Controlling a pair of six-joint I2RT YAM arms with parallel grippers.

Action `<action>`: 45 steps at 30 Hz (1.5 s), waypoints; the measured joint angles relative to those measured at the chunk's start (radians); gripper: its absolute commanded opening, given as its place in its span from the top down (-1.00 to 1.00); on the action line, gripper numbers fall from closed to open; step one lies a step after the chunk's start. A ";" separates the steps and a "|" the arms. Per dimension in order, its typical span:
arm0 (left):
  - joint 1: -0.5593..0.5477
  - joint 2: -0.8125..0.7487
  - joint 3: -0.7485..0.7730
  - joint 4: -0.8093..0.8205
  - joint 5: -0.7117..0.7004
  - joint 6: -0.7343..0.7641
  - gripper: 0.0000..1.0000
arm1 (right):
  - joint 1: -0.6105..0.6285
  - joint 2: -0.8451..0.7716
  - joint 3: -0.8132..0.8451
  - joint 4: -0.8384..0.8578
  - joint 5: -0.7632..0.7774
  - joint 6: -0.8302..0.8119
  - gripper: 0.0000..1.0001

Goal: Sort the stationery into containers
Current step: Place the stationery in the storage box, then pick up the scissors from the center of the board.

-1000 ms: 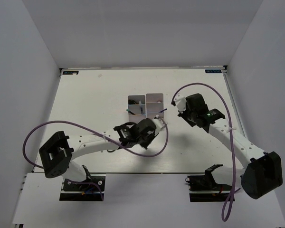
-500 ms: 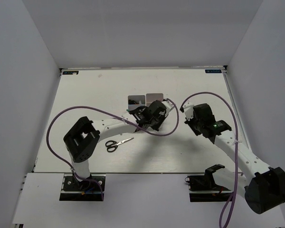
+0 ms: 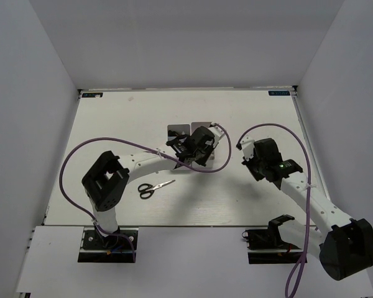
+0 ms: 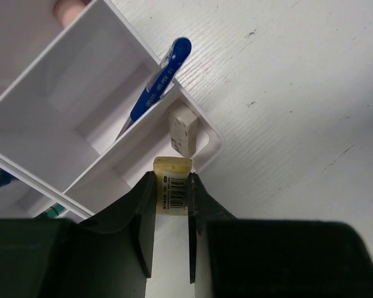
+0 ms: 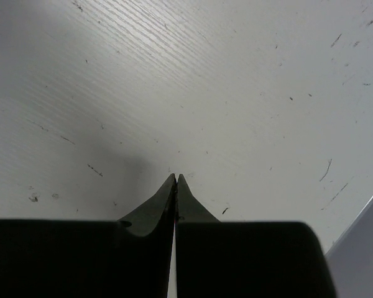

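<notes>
Left wrist view puts me right over the left claw [image 4: 171,181]. Its two fingers are pinched on the tiny beige block [image 4: 172,166], with a barcode sticker showing between them and only the block's pale end poking out past the tips. Just ahead of the tips is the near corner of the white bins [image 4: 206,127]. The small white eraser [image 4: 182,129] lies in that corner compartment, directly beyond the block. The blue pen [image 4: 156,87] leans over a bin wall further on and slightly left; I cannot tell if it shares the eraser's compartment. I'd judge the block to be light and stiff, so it needs little squeeze, though the glossy sticker could let it slide. Gripping its two flat sides, as now, looks the sound hold. With so little sticking out, it should drop cleanly once the fingers part over the compartment. From above, the scissors [image 3: 154,187] lie on the table well behind this claw, toward its arm's base. The right claw [image 5: 175,181] is off to the right, fully closed on nothing above bare table.
</notes>
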State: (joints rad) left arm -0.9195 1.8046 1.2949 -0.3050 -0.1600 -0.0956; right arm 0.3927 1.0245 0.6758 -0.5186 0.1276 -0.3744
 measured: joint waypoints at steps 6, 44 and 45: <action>0.005 0.000 0.040 0.002 -0.005 0.002 0.76 | -0.002 0.000 -0.005 0.000 -0.013 0.000 1.00; -0.027 -0.559 -0.256 -0.180 0.008 0.027 -0.10 | -0.008 -0.074 -0.005 -0.040 -0.610 -0.206 0.36; -0.012 -0.584 -0.284 -0.220 0.012 0.029 -0.05 | -0.008 -0.066 -0.005 -0.040 -0.625 -0.209 0.36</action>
State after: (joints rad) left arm -0.9318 1.2205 1.0111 -0.5247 -0.1478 -0.0666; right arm 0.3851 0.9588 0.6712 -0.5591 -0.4976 -0.5838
